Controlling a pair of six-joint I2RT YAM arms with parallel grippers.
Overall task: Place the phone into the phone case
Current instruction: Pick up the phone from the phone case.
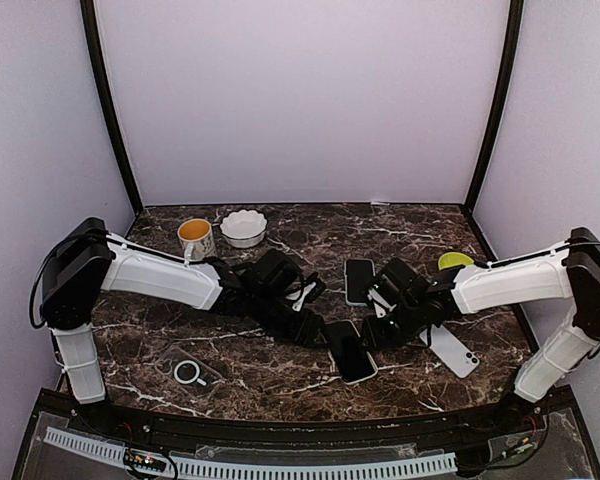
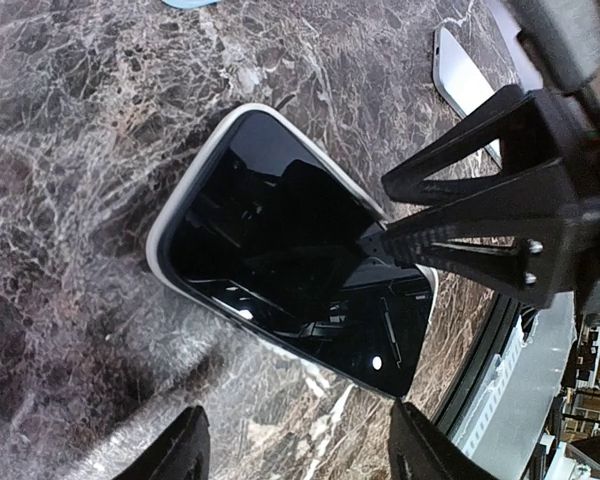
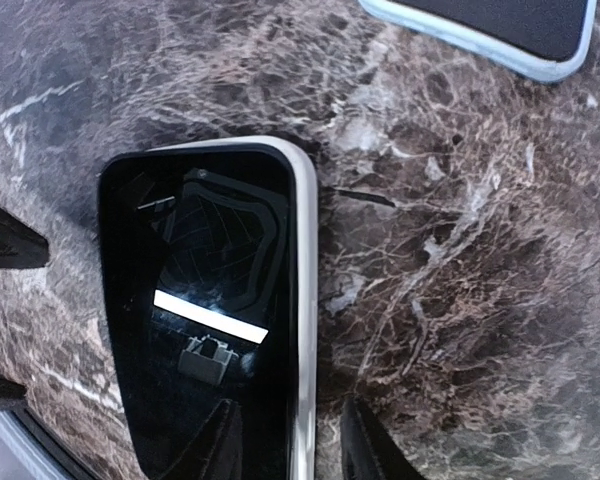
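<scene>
The phone (image 1: 351, 352) lies screen up near the front middle of the table. Its black glass (image 2: 280, 250) sits inside a white rim (image 3: 302, 300) that looks like the phone case. My left gripper (image 1: 316, 330) is at its left end, and my left gripper (image 2: 300, 455) is open over bare marble beside the phone's long side. My right gripper (image 1: 379, 328) is at the phone's right. My right gripper (image 3: 285, 445) is open, one finger over the glass and the other outside the rim. Neither right finger (image 2: 480, 200) touches the phone's edge with its tip.
A clear case with a ring (image 1: 188, 372) lies front left. A light-blue-rimmed phone (image 1: 358, 281) lies behind the grippers and a white phone-shaped piece (image 1: 452, 350) on the right. A cup (image 1: 195, 238), a white bowl (image 1: 244, 228) and a yellow-green object (image 1: 453, 260) stand further back.
</scene>
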